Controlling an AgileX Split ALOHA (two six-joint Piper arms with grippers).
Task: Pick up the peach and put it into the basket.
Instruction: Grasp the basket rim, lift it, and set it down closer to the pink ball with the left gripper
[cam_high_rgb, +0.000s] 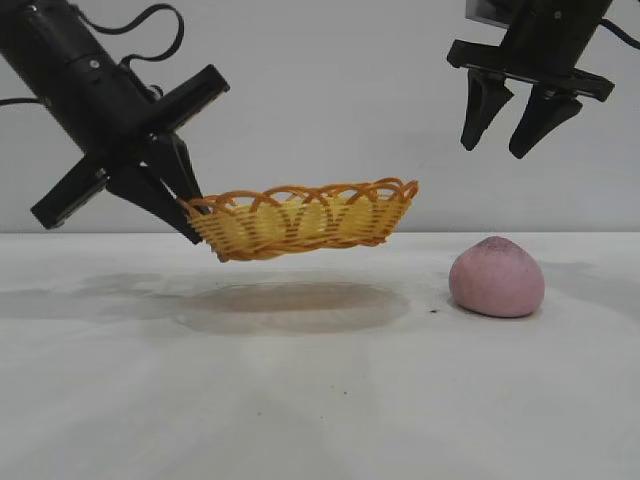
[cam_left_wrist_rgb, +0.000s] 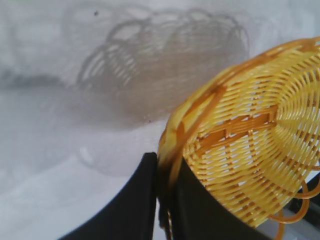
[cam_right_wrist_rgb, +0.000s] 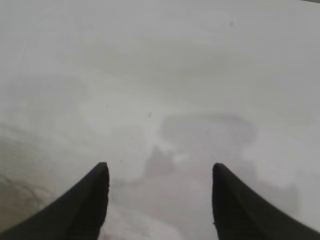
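The dusty pink peach (cam_high_rgb: 496, 277) rests on the white table at the right. The yellow-orange wicker basket (cam_high_rgb: 305, 218) hangs in the air above the table, left of the peach. My left gripper (cam_high_rgb: 190, 215) is shut on the basket's left rim and holds it up; the left wrist view shows its black fingers (cam_left_wrist_rgb: 145, 200) pinching the woven rim (cam_left_wrist_rgb: 172, 145). My right gripper (cam_high_rgb: 495, 150) is open and empty, high above the peach. The right wrist view shows its gripper (cam_right_wrist_rgb: 159, 172) over bare table; the peach is not in that view.
The white table (cam_high_rgb: 300, 400) carries the basket's shadow (cam_high_rgb: 290, 305) under the lifted basket. A plain grey wall stands behind.
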